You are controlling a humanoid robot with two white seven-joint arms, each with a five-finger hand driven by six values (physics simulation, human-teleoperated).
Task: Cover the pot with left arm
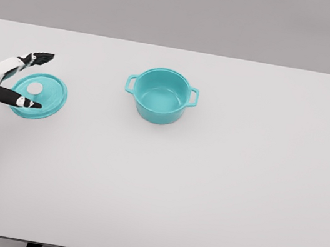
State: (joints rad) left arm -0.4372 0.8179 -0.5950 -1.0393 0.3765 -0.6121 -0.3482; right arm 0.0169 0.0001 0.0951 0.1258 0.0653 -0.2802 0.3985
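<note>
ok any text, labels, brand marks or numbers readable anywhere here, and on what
None: no text shows in the head view.
Teal pot: plain, no marking visible on wall, handles or inside.
Teal lid: plain, only a white knob, no lettering.
Left hand: white and black, fingers spread around the lid's near edge, no label visible.
White table: no print or sign.

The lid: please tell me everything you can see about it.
The lid is a round teal disc with a small white knob at its middle and a smooth, enamel-like look. It lies on the white table near the left edge, apart from the open teal pot, which stands to its right. The left hand is at the lid's left rim, dark fingers spread above and below it; whether they touch it cannot be told.
</note>
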